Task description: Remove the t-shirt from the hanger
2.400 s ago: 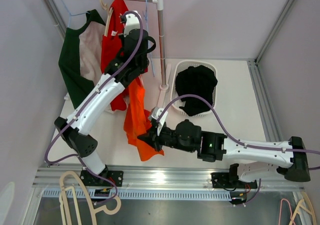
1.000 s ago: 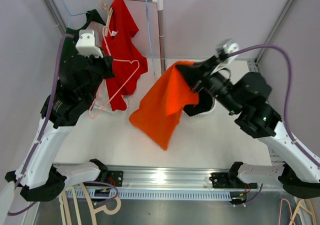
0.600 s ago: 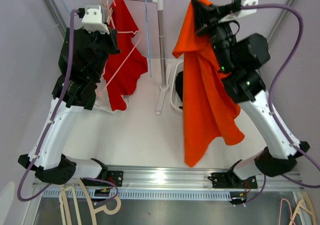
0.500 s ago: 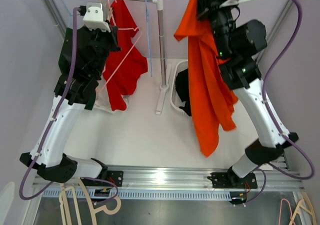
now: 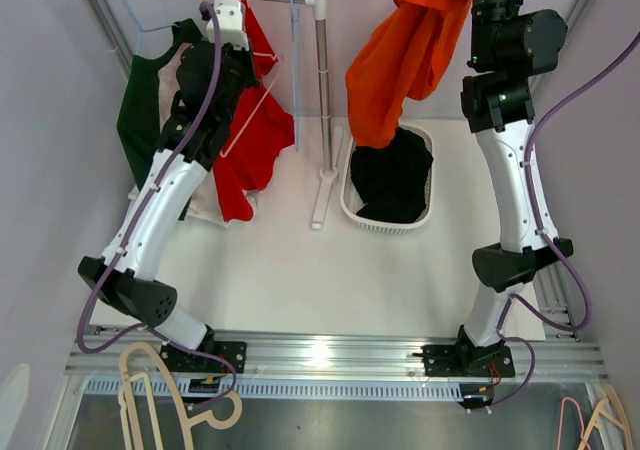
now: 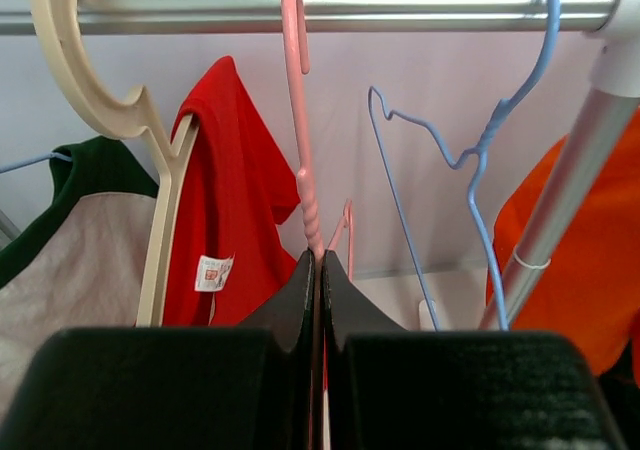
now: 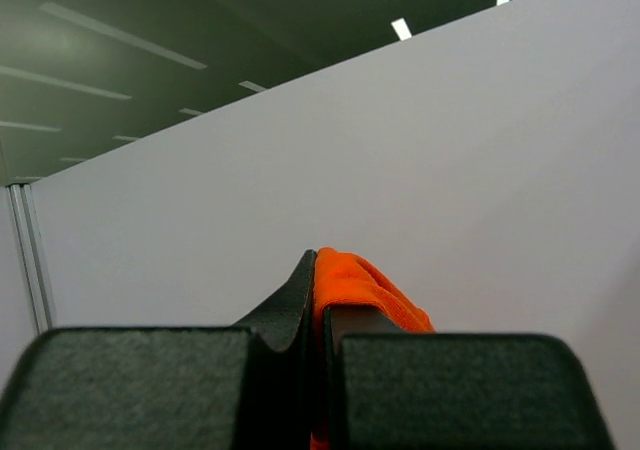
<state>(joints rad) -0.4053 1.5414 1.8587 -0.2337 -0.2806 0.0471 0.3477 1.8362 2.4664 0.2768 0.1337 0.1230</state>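
- Orange t-shirt (image 5: 405, 60) is clear of the pink hanger (image 6: 297, 120), so the main bit looks done.
- My right gripper (image 7: 318, 260) is pinched tight on its fabric, holding it high over the white basket (image 5: 383, 228).
- My left gripper (image 6: 318, 265) is clamped on the bare hanger's neck, with the hook up at the rail (image 6: 400, 0).
- Left to do, I reckon: drop the shirt, let go of the hanger.
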